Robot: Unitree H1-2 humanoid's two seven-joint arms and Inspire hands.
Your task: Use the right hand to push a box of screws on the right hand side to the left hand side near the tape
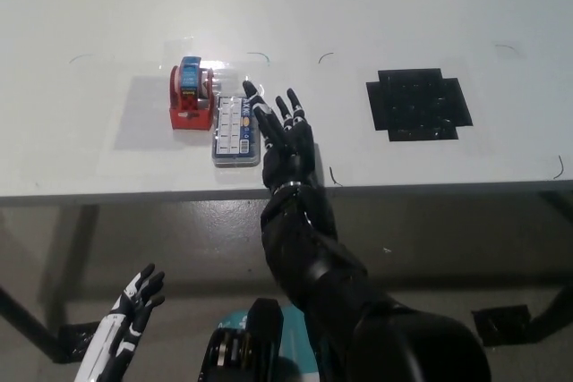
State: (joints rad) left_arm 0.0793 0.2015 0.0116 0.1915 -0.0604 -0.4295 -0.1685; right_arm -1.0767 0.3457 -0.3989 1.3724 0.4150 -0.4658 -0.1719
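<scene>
— What can't you make out from here?

— The flat clear plastic screw box (235,130): I see pale compartments, but the contents are too small for me to tell. My black right hand (285,136) covers its right edge, so I can't confirm contact there.

— And the other hand?

— My white left hand (125,319) sits at the lower left, its forearm cut off by the bottom edge.

— The red tape dispenser (190,103)?

— Its label is unreadable.

Clear compartmented box of screws (235,130) lying flat, touching red tape dispenser (192,99) on its left.
</scene>
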